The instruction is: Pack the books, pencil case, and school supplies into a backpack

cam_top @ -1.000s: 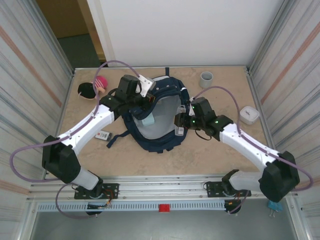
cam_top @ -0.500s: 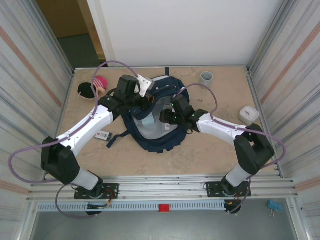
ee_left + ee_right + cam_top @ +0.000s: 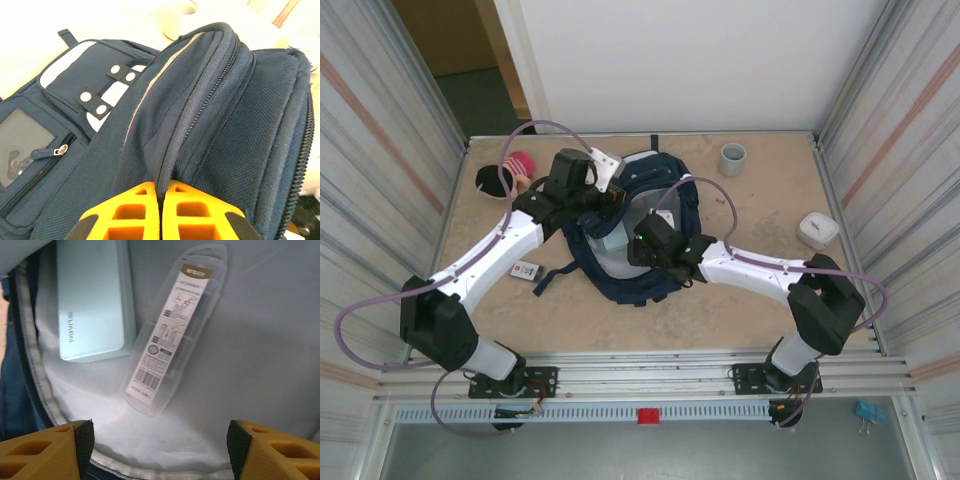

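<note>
The navy backpack [image 3: 620, 287] lies open mid-table, its pale lining showing. My left gripper [image 3: 161, 187] is shut on the backpack's zipped rim [image 3: 200, 110] and holds the flap up at the top left of the opening [image 3: 610, 200]. My right gripper [image 3: 160, 440] hangs open over the lining, nothing between its fingers; in the top view it is inside the opening [image 3: 640, 242]. On the lining lie the mint pencil case [image 3: 92, 305] and, beside it, a school supply in a clear pack with a white printed card [image 3: 167, 335]. The books are out of view.
Another small white printed piece [image 3: 526, 270] lies on the table left of the backpack. A grey cup [image 3: 732, 157] stands at the back right, a rounded white box [image 3: 817, 229] at the right, a dark-haired doll in pink at the back left. Metal walls flank the table.
The right arm has swung left into the backpack's opening and its jaws have widened, leaving the clear pack on the lining. The left gripper has kept its hold on the rim.
</note>
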